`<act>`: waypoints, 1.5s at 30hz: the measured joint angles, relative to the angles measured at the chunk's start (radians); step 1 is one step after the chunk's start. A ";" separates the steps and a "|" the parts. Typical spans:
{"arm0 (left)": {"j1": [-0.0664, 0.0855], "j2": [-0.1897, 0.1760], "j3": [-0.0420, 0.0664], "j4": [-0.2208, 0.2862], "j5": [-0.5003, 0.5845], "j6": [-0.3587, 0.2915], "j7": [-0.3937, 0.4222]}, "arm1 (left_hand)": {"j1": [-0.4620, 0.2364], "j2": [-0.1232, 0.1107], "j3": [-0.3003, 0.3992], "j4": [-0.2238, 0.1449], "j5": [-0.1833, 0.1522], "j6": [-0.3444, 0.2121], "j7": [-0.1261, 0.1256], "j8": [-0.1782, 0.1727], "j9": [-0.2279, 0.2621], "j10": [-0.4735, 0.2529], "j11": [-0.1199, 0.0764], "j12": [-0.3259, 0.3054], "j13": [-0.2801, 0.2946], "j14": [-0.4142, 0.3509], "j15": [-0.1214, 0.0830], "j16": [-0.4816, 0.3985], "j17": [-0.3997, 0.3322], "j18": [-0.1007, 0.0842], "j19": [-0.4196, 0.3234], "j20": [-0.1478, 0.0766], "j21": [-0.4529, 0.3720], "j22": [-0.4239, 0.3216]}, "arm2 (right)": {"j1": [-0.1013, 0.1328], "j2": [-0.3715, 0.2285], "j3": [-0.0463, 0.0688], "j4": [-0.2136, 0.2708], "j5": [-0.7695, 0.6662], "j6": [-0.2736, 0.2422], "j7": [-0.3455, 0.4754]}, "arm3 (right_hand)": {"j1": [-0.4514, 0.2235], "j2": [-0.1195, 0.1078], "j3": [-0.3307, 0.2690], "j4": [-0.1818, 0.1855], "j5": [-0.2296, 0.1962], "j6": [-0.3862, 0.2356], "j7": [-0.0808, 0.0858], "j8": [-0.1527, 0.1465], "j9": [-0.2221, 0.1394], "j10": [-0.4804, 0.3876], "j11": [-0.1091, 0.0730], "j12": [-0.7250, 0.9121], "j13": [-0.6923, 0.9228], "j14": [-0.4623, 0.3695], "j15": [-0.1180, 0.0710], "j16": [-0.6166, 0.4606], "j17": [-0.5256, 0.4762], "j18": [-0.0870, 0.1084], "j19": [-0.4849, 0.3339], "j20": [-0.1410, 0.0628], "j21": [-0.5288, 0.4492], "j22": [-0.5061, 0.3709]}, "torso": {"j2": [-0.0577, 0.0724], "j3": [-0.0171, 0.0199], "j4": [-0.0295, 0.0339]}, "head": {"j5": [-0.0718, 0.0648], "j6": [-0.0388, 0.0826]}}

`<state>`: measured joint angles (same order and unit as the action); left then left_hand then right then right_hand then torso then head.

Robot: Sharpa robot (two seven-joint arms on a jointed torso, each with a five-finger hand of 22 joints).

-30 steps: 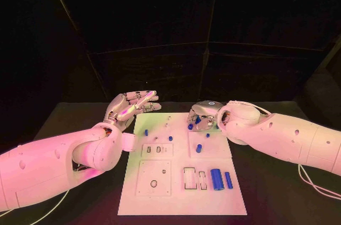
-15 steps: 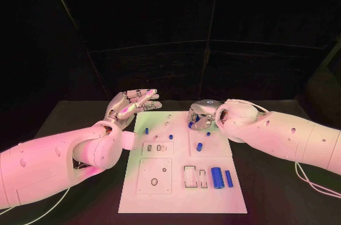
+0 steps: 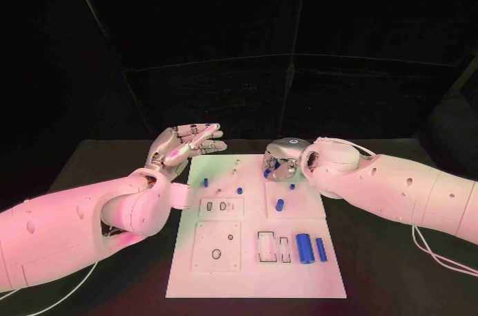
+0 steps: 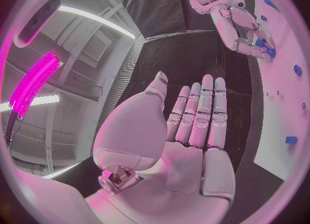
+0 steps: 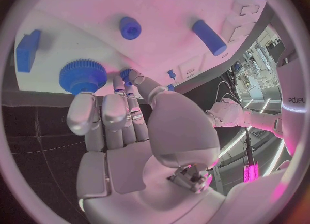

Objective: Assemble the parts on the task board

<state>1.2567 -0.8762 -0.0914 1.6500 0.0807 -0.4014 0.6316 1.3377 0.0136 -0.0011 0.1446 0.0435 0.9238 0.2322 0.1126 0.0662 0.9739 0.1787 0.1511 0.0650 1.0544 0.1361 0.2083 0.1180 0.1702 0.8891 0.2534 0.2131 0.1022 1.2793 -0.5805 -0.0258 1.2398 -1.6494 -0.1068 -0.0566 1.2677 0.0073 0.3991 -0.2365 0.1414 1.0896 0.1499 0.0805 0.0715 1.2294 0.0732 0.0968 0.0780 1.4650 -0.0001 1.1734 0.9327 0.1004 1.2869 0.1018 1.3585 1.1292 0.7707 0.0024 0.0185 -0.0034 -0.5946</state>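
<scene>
Right now I see the right robot hand (image 3: 282, 165) pinching a small blue part (image 5: 127, 75) at the task board's (image 3: 254, 274) far edge, beside a blue gear (image 5: 82, 75). Left robot hand (image 3: 185, 145) hovers released, fingers spread, off the board's far-left corner over the desk (image 3: 99, 165). Near me, 2 blue cylinders (image 3: 311, 249) lie side by side on the board.

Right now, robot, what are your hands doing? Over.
Left hand open, raised beside task board. Right hand fingertips on small blue part at far edge. Nothing blocking.
</scene>
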 measured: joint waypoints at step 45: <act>0.005 0.003 0.000 0.009 -0.001 0.008 -0.001 | 0.003 0.003 -0.003 -0.003 0.000 0.000 0.000 -0.005 0.000 -0.004 0.004 -0.005 0.000 0.000 0.000 -0.004 0.000 0.000 0.007 0.000 0.000 -0.001 | 0.001 0.222 0.001 -0.198 0.009 -0.190 -0.009 | -0.004 -0.005 0.021 0.010 -0.002 0.003 0.003 -0.003 -0.002 0.000 0.000 -0.004 0.001 0.000 0.000 0.017 0.007 0.000 0.007 0.000 0.012 0.015 | 0.005 -0.0015 0.0041 | 0.026 0.006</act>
<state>1.2613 -0.8733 -0.0912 1.6589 0.0799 -0.3932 0.6305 1.3410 0.0169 -0.0039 0.1417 0.0435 0.9238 0.2322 0.1078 0.0665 0.9702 0.1824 0.1463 0.0652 1.0544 0.1361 0.2044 0.1179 0.1698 0.8958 0.2537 0.2131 0.1008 1.2804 -0.3590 -0.0246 1.0416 -1.6403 -0.2966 -0.0655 1.2634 0.0027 0.4197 -0.2265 0.1393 1.0921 0.1533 0.0771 0.0699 1.2293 0.0733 0.0927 0.0789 1.4650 -0.0001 1.1907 0.9402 0.1008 1.2941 0.1019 1.3701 1.1440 0.7758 0.0009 0.0226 0.0225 -0.5886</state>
